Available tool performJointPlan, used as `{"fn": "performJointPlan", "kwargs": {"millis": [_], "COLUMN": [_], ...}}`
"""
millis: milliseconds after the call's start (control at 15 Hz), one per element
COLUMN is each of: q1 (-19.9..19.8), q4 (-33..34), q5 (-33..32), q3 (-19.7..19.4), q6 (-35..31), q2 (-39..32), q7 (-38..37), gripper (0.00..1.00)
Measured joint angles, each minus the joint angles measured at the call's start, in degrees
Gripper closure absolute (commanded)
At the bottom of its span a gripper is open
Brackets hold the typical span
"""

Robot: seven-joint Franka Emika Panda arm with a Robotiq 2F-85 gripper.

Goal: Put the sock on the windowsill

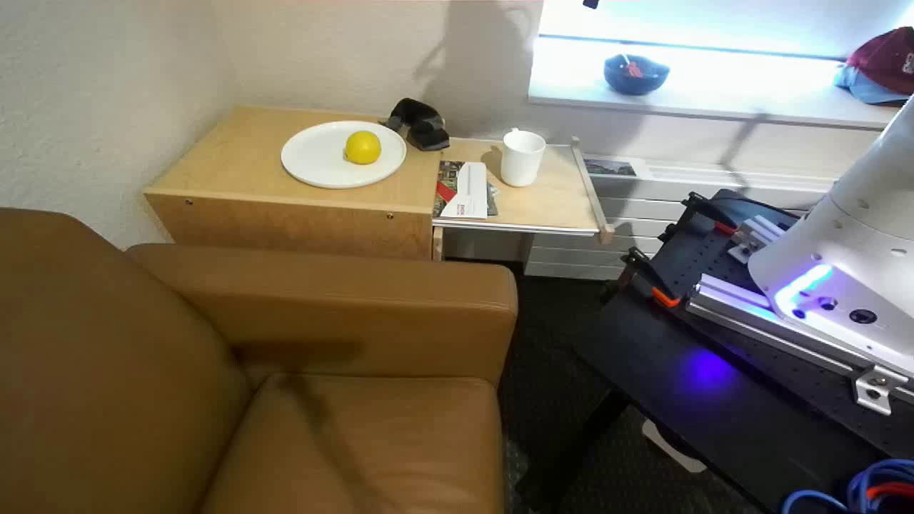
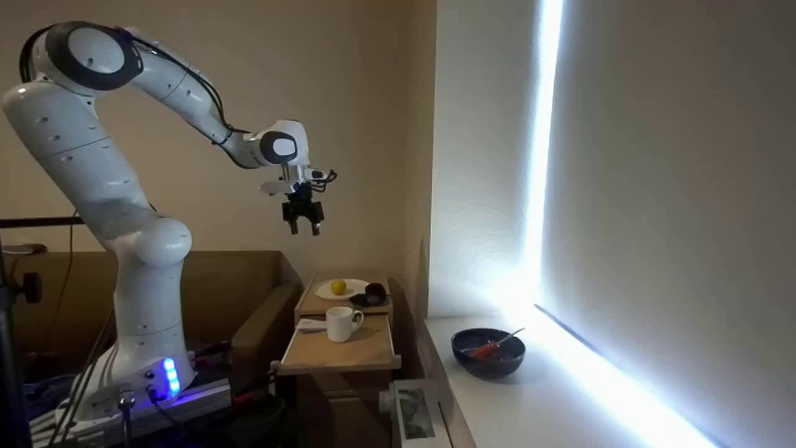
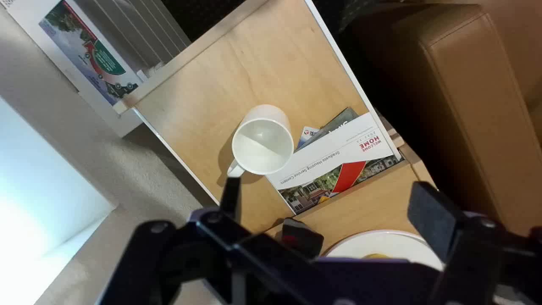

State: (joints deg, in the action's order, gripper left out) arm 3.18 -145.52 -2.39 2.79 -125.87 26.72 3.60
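Pale walls (image 1: 321, 50) stand behind a wooden cabinet (image 1: 221, 153) whose top bears a black sock (image 1: 421, 118), crumpled just beside a white plate (image 1: 314, 158) with a round yellow object (image 1: 363, 147) on it. On the pull-out shelf (image 1: 564, 200), a white mug (image 1: 522, 160) stands upright near printed leaflets (image 1: 470, 191). Well apart from the sock, the windowsill (image 2: 535, 417) carries a dark bowl (image 2: 491, 368) with a red-handled tool (image 2: 484, 350) leaning in it, and a maroon cap (image 1: 885, 64). High in the air hangs the gripper (image 2: 305, 231), released, its fingers (image 3: 430, 220) spread wide and pointing down
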Motion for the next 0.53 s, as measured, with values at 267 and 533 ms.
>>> {"fn": "performJointPlan", "kwargs": {"millis": [267, 533], "q1": [0.00, -0.01], "q4": [0.00, 4.11], "q5": [0.00, 0.75], "q3": [0.00, 0.30], "q6": [0.01, 0.66], "q2": [0.00, -7.06], "q7": [-0.01, -7.58], "gripper": [0.00, 0.00]}}
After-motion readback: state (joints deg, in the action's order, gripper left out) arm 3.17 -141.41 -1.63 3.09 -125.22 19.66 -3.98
